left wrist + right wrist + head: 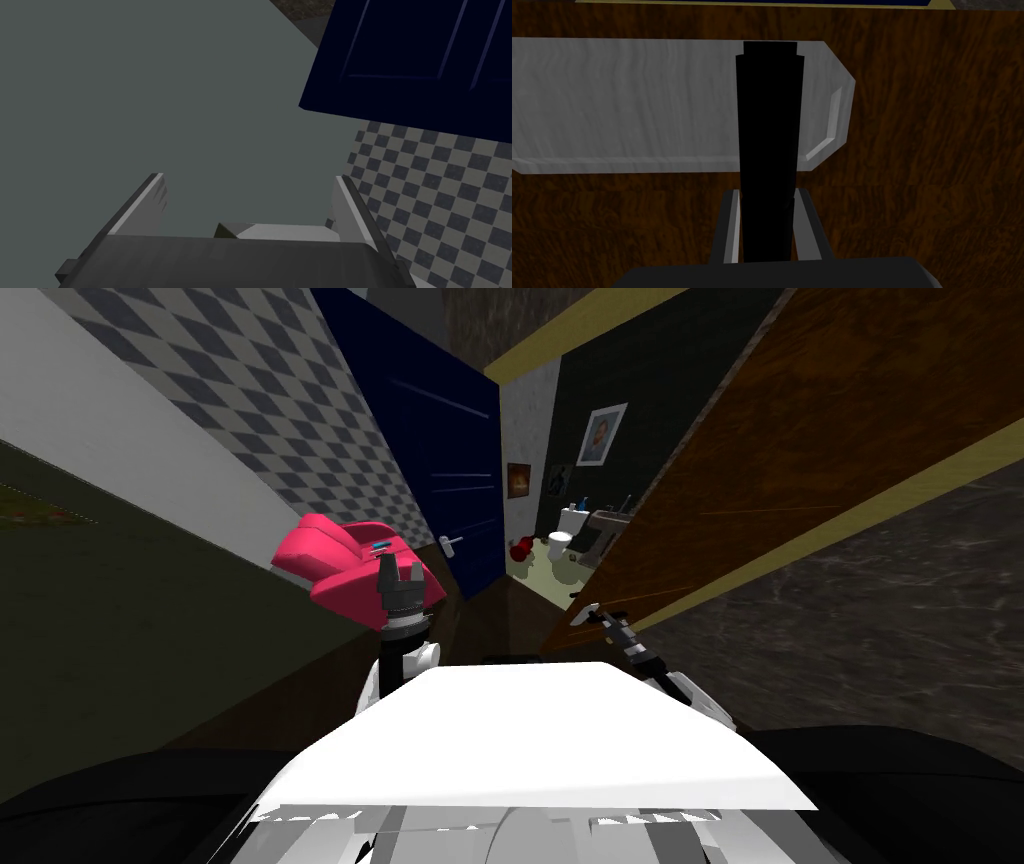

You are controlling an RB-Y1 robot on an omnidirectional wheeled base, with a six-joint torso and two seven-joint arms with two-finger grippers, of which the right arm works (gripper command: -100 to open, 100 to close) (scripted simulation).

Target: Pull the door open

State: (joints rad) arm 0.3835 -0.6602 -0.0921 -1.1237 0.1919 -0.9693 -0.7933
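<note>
right gripper [767, 192] clamped on the black handle [768, 125] — it crosses a grey plate [637, 105] on the brown door [937, 150], at my right (ajar). left gripper [250, 176] — fingers apart, holding nothing, near a pink armchair [340, 563].

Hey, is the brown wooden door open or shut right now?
Open, partway: a toilet shows through the gap beside the brown door. The right gripper grips its black handle.
</note>
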